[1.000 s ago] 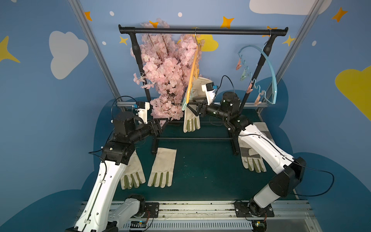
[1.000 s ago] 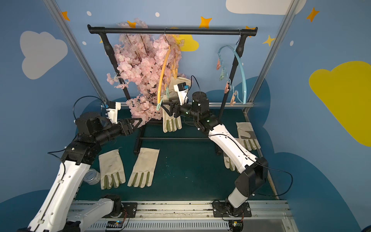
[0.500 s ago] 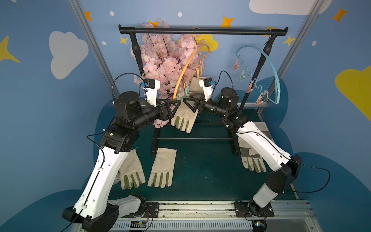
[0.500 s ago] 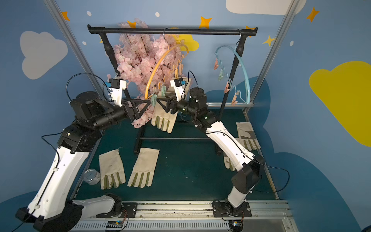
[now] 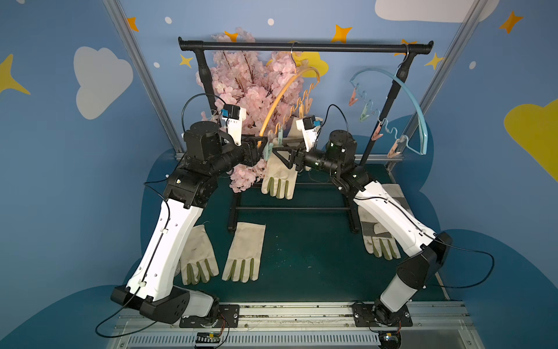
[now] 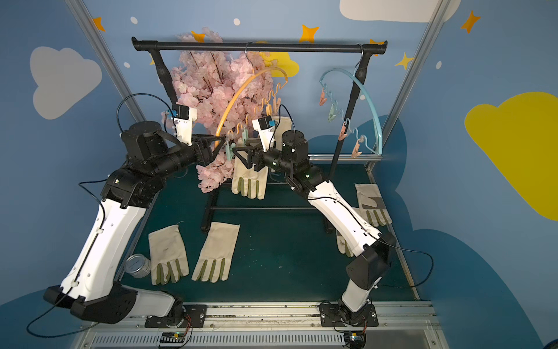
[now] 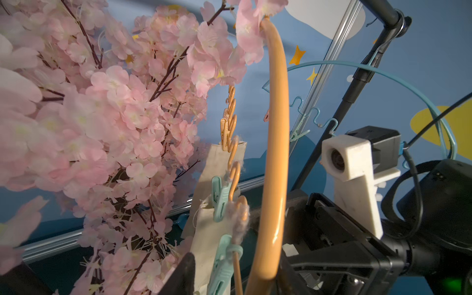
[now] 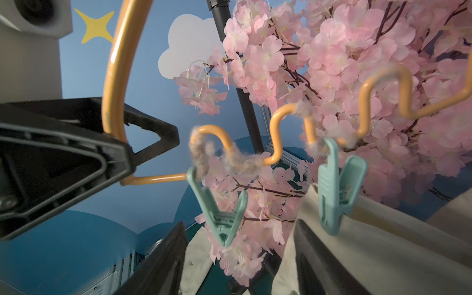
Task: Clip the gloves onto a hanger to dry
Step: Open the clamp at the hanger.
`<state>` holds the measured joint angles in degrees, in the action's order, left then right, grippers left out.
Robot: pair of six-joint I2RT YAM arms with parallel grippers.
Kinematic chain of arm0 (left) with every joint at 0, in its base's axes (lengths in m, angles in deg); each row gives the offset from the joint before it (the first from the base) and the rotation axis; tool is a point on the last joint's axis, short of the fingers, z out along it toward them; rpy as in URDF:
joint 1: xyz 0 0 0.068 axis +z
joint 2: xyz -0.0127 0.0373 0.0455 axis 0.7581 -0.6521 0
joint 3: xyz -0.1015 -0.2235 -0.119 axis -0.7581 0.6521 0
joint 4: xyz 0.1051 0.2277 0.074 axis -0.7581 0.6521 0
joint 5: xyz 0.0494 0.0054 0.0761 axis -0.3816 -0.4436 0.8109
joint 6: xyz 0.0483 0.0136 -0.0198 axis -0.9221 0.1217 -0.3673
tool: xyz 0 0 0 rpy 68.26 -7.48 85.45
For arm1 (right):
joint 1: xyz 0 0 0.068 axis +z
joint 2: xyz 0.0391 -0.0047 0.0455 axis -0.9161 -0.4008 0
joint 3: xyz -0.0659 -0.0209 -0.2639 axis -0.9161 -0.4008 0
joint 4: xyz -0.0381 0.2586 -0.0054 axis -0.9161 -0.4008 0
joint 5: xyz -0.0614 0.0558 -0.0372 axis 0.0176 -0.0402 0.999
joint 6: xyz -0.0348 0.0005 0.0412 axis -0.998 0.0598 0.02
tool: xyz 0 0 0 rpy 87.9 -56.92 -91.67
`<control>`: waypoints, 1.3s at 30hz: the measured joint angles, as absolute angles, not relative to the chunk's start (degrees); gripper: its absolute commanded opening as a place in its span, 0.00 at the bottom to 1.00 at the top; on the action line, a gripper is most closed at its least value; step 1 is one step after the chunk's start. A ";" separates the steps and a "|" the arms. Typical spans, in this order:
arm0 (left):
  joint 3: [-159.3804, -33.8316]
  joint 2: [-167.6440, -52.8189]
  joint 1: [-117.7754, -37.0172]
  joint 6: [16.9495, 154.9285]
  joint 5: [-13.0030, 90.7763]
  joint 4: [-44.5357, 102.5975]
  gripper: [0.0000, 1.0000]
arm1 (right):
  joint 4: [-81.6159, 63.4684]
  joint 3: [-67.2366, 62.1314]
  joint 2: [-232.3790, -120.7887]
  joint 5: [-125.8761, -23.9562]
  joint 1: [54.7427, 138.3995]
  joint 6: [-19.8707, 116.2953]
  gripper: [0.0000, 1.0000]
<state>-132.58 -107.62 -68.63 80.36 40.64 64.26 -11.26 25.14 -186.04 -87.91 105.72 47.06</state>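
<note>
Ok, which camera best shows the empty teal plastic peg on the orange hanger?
Right wrist view: the empty teal plastic peg hangs close and whole. Left wrist view cuts it off; both top views show it tiny.

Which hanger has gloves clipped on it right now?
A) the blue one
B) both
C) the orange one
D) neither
C: a cream glove hangs from a teal clip on the orange hanger, while the blue hanger carries none.

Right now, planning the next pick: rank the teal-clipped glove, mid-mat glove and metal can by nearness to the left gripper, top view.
From the left gripper, in a top view:
1. Teal-clipped glove, hanging beside it.
2. Mid-mat glove, flat, frontward.
3. Metal can, far front-left.
</note>
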 measured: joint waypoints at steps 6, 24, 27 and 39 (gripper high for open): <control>-133.17 -108.45 -68.43 79.79 40.61 64.30 0.29 | -11.74 27.61 -187.94 -89.31 105.96 47.49 0.65; -133.56 -108.67 -68.43 79.42 40.20 64.28 0.29 | -14.25 35.63 -195.07 -91.71 106.31 52.50 0.71; -133.56 -108.67 -68.43 79.44 40.11 64.28 0.29 | -14.65 36.63 -195.90 -91.63 106.71 53.11 0.68; -133.56 -108.67 -68.43 79.66 38.95 64.24 0.29 | -16.66 40.59 -196.67 -89.97 108.10 53.94 0.53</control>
